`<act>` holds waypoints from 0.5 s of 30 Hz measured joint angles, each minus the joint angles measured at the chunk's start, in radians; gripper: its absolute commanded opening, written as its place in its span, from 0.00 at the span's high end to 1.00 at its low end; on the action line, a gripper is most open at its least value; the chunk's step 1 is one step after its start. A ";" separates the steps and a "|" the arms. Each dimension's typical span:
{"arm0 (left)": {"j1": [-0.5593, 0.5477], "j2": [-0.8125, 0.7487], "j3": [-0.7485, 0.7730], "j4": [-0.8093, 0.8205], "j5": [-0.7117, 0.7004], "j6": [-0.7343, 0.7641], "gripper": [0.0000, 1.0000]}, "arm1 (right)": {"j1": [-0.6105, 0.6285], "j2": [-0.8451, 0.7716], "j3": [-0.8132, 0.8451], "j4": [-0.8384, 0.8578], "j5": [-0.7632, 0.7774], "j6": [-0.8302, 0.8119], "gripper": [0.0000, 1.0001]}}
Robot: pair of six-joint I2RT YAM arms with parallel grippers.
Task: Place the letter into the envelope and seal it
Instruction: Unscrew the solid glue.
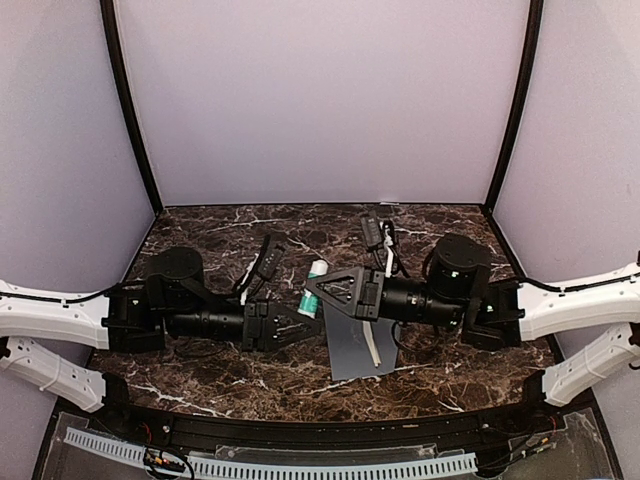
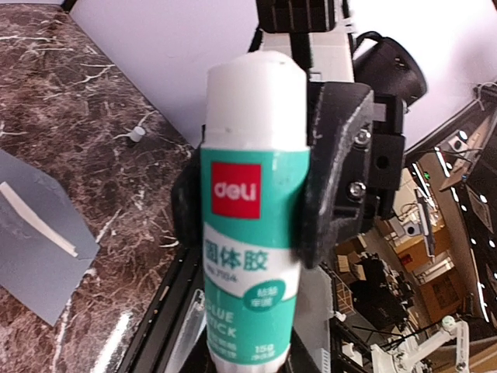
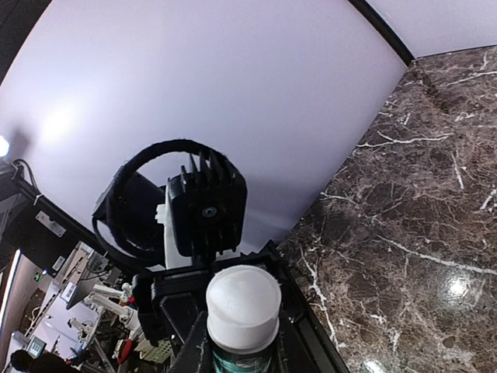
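The slate-grey envelope [image 1: 352, 350] lies flat on the marble table, with a narrow white strip [image 1: 371, 350] across it. It also shows in the left wrist view [image 2: 35, 260]. No separate letter sheet is in view. A teal and white glue stick [image 1: 312, 290] is held in the air between both grippers. My left gripper [image 1: 297, 322] is shut on its lower end [image 2: 247, 326]. My right gripper [image 1: 314, 292] is shut on its body just under the white cap [image 3: 242, 305]. The right gripper's padded fingers [image 2: 335, 183] press on both sides of the stick.
Two black wrist cameras with cables are mounted on the arms, one [image 1: 268, 257] on the left and one [image 1: 372, 230] on the right. A small white object [image 2: 138, 134] sits on the marble near the back wall. Purple walls enclose three sides.
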 measured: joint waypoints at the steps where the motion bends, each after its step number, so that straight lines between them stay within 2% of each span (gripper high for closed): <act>1: 0.000 -0.002 0.005 -0.029 -0.027 0.008 1.00 | 0.000 0.008 0.011 -0.024 0.016 -0.001 1.00; 9: -0.001 0.032 0.067 -0.251 -0.197 0.026 1.00 | 0.004 0.093 0.120 -0.230 0.156 0.011 1.00; 15: -0.001 0.063 0.080 -0.326 -0.283 0.022 1.00 | 0.026 0.169 0.240 -0.433 0.282 0.052 1.00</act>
